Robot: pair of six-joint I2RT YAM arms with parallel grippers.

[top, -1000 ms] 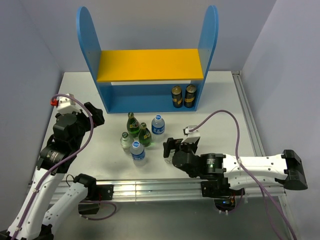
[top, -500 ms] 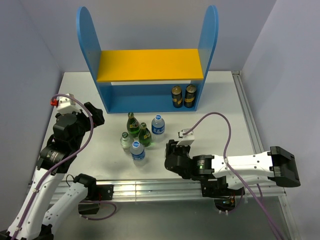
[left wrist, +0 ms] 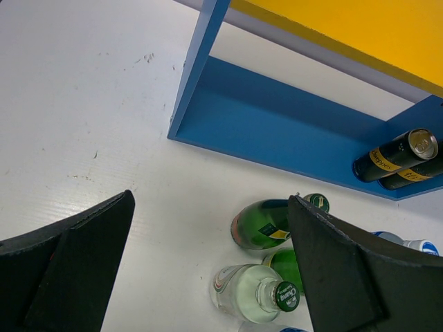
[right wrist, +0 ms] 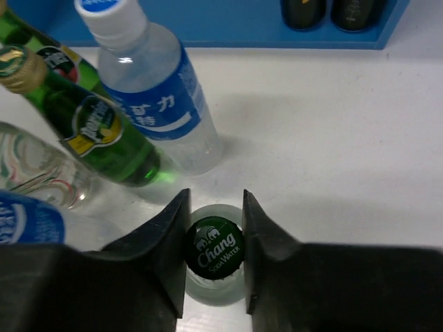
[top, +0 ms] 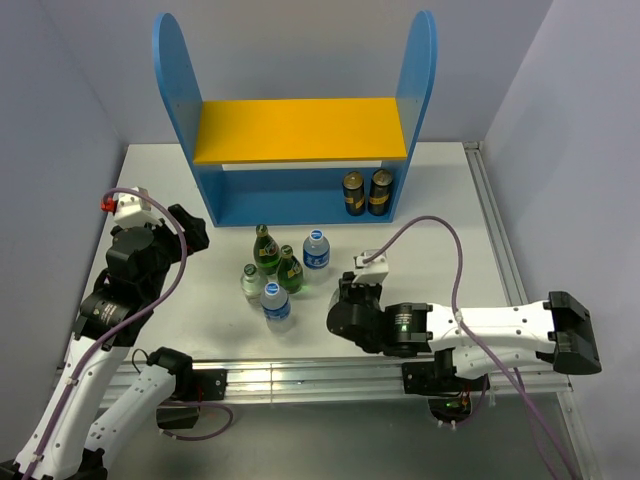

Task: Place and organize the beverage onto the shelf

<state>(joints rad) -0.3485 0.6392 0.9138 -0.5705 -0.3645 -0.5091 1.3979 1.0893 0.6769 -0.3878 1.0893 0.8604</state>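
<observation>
bottles (top: 289, 270) before shelf (top: 300, 130), cans (top: 367, 192) in shelf

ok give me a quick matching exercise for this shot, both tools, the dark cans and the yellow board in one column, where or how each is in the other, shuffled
1 right tool
2 left tool
3 two dark cans
4 yellow-orange board

a open, above the table's left side
b top level of the shelf
c shut on a green-capped clear bottle
d lower level of the shelf, right end

Pairs: 1-c, 2-a, 3-d, 4-b
</observation>
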